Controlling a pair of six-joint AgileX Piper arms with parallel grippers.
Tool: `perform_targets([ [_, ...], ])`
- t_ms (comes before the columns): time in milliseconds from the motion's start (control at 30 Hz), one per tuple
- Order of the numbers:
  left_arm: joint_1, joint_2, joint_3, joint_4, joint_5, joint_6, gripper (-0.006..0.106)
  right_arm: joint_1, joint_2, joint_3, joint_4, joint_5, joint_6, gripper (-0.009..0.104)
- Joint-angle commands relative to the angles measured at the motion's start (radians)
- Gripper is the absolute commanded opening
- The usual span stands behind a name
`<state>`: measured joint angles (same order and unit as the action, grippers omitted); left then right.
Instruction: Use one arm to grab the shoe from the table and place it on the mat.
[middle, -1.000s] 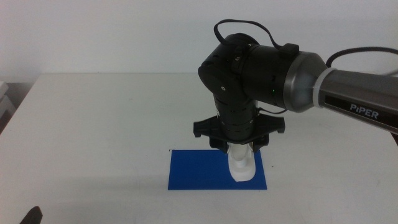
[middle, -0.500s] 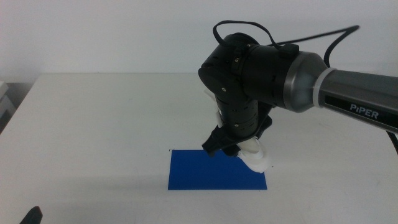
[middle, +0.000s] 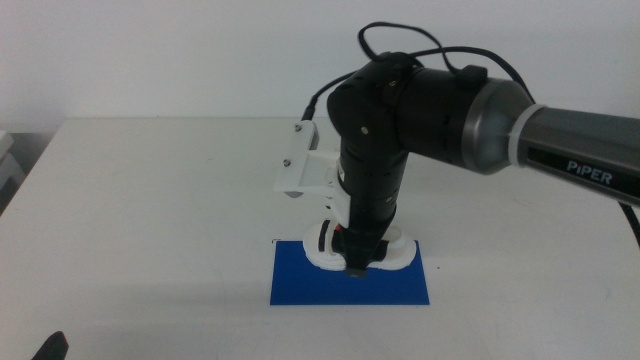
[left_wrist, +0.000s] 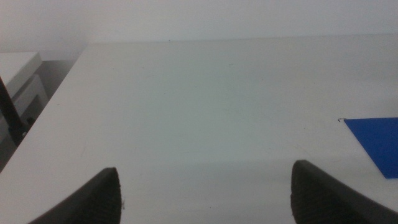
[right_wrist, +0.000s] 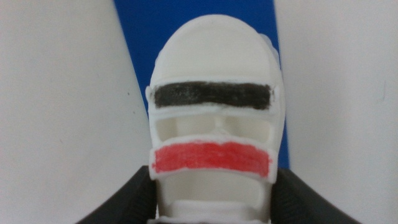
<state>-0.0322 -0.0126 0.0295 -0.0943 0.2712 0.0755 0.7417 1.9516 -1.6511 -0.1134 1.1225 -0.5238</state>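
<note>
The small white sandal-like shoe (middle: 358, 252) with a thick white sole, one black strap and one red strap is held over the far long edge of the thin, flat, deep-blue rectangular mat (middle: 300, 285), lengthwise along that edge. From the middle view its sole appears to be held above the mat, though the arm hides much of it.

The right pincer (middle: 356, 262) points straight down onto the shoe. In the right wrist view its two dark jaws are closed against the shoe's two sides, near the end by the red strap (right_wrist: 211, 158). The black strap (right_wrist: 212, 95) sits farther along, toward the rounded end of the shoe (right_wrist: 214, 124). Blue mat (right_wrist: 193, 18) shows beyond that end and along one side.

The large black jointed robot arm (middle: 420, 110) comes in from the right, with a grey segment lettered "PiPER" and a white bracket (middle: 303, 170) jutting out to the left above the mat.

The mat rests near the front middle of the wide, plain off-white desk (middle: 150, 220).

The left pincer (left_wrist: 202, 193) waits low at the front left, over bare desk (left_wrist: 199, 106). Its two dark jaws stand wide apart and hold nothing. One corner of the mat (left_wrist: 376, 140) shows off to its side.
</note>
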Motion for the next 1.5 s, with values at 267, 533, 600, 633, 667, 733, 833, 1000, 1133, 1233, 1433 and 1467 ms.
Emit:
perform_targets([
  [267,-0.004,-0.014,0.007,-0.008,-0.08,-0.004,0.094,-0.059,-0.048,-0.023,0.113,-0.033,-0.184,-0.003],
  [533,-0.004,-0.014,0.007,-0.008,-0.08,-0.004,0.094,-0.099,0.019,-0.023,0.113,-0.083,-0.185,-0.003],
  [600,-0.004,-0.014,0.007,-0.008,-0.08,-0.004,0.094,-0.103,0.033,-0.023,0.113,-0.109,-0.203,-0.003],
  [633,-0.004,-0.014,0.007,-0.008,-0.08,-0.004,0.094,-0.105,0.037,-0.023,0.119,-0.119,-0.215,-0.003],
  [667,-0.004,-0.014,0.007,-0.008,-0.08,-0.004,0.094,-0.109,0.045,-0.023,0.123,-0.129,-0.232,-0.003],
  [733,-0.004,-0.014,0.007,-0.008,-0.08,-0.004,0.094,-0.112,0.057,-0.023,0.127,-0.142,-0.256,-0.003],
  [833,-0.004,-0.014,0.007,-0.008,-0.08,-0.004,0.094,-0.115,0.073,-0.023,0.131,-0.152,-0.266,-0.003],
  [1000,-0.004,-0.014,0.007,-0.008,-0.08,-0.004,0.094,-0.115,0.086,-0.023,0.144,-0.16,-0.281,-0.003],
  [1133,-0.004,-0.014,0.007,-0.008,-0.08,-0.004,0.094,-0.115,0.086,-0.023,0.146,-0.16,-0.281,0.0],
  [1233,-0.004,-0.014,0.007,-0.008,-0.08,-0.004,0.094,-0.115,0.087,-0.023,0.177,-0.156,-0.281,0.02],
  [1433,-0.004,-0.014,0.007,-0.008,-0.08,-0.004,0.094,-0.115,0.087,-0.023,0.173,-0.159,-0.281,0.065],
  [1467,-0.004,-0.014,0.007,-0.008,-0.08,-0.004,0.094,-0.115,0.087,-0.023,0.173,-0.159,-0.281,0.072],
])
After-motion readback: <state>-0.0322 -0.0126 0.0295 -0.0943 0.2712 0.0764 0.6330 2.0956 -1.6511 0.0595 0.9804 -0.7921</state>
